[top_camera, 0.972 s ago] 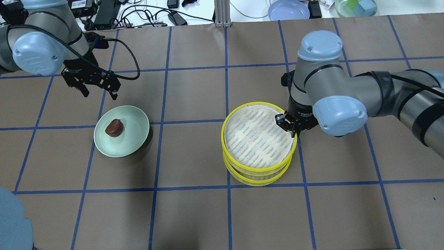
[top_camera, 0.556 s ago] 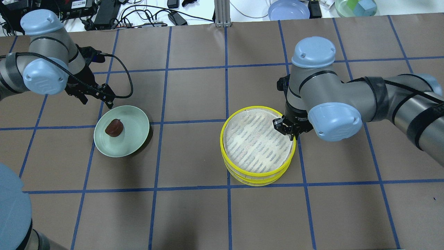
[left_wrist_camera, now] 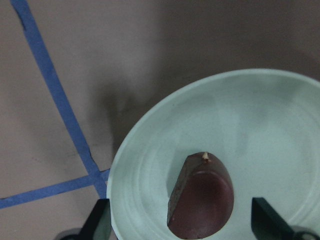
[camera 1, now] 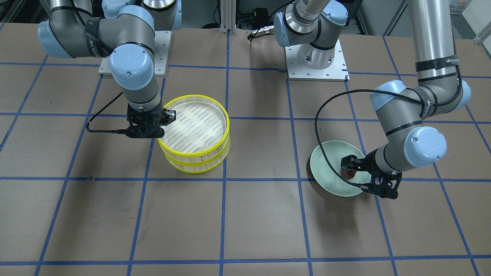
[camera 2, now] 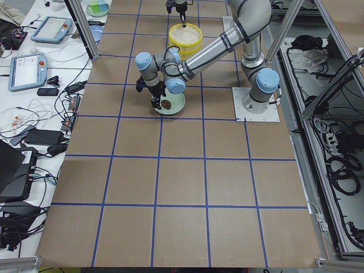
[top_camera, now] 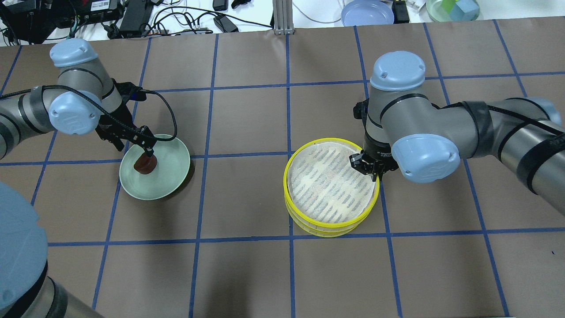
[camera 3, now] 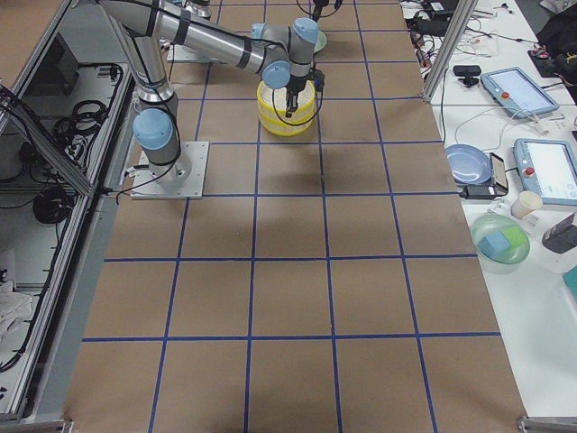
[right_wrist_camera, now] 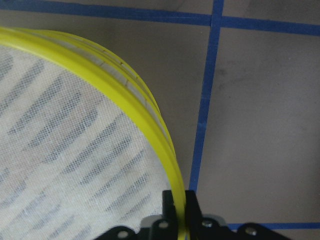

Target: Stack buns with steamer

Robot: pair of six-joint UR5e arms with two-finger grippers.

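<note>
The left fingers [left_wrist_camera: 98, 221] have dropped to the pale green round plate [left_wrist_camera: 260, 125], spread either side of the dark reddish-brown bun [left_wrist_camera: 202, 200]. The right fingers [right_wrist_camera: 191, 207] stay pinched on the yellow-rimmed mesh steamer tray [top_camera: 326, 185]. Pickup looks next.

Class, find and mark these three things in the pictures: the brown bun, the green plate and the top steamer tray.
brown bun [top_camera: 145, 165]: overhead view, its rounded top.
green plate [top_camera: 170, 174]: overhead view, bare inner surface beside the bun.
top steamer tray [top_camera: 326, 185]: overhead view, middle of its mesh floor.
</note>
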